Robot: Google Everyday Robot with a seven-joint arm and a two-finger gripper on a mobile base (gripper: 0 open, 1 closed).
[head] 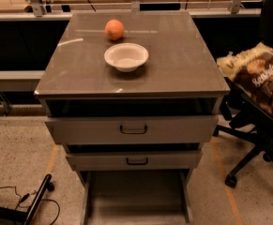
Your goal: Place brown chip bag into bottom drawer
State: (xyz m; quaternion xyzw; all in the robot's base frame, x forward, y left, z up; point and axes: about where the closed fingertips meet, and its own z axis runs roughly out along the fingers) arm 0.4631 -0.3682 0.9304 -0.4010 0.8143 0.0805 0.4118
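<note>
Room: speckled floor (pixel 18 163) with orange tape lines, and a workbench rail across 12 o'clock.
Cabinet (pixel 173 64): grey, centre of the view. An orange (pixel 114 29) sits at 12 o'clock on its top, with a white bowl (pixel 126 56) just in front of it.
Upper drawers (pixel 173 129): two, with black handles, both pulled part-way out and overhanging what lies below.
Bottom drawer (pixel 136 191): at 6 o'clock, pulled out, with its tray bare where it shows.
Bag (pixel 262 81): at 3 o'clock, well right of the cabinet and above drawer level, tilted. It is partly cut off by the frame edge.
Gripper (pixel 243 112): not clearly seen, above the bag near the right frame edge. It is shut, but I cannot tell how firmly it has the bag.
Chair (pixel 248 163): black office chair at 4 o'clock, its legs and castors beneath the bag.
Risk, path: the bag has to go down and toward 6 o'clock, and the arm or bag could clip the cabinet corner or the chair.
Risk, entry: the middle drawer overhangs the tray, so the bag may snag on its front.
Risk, fit: a crinkly bag may land across a low side wall and slide onto the floor.
Risk, hold: a loose hold could let the bag drop early.
</note>
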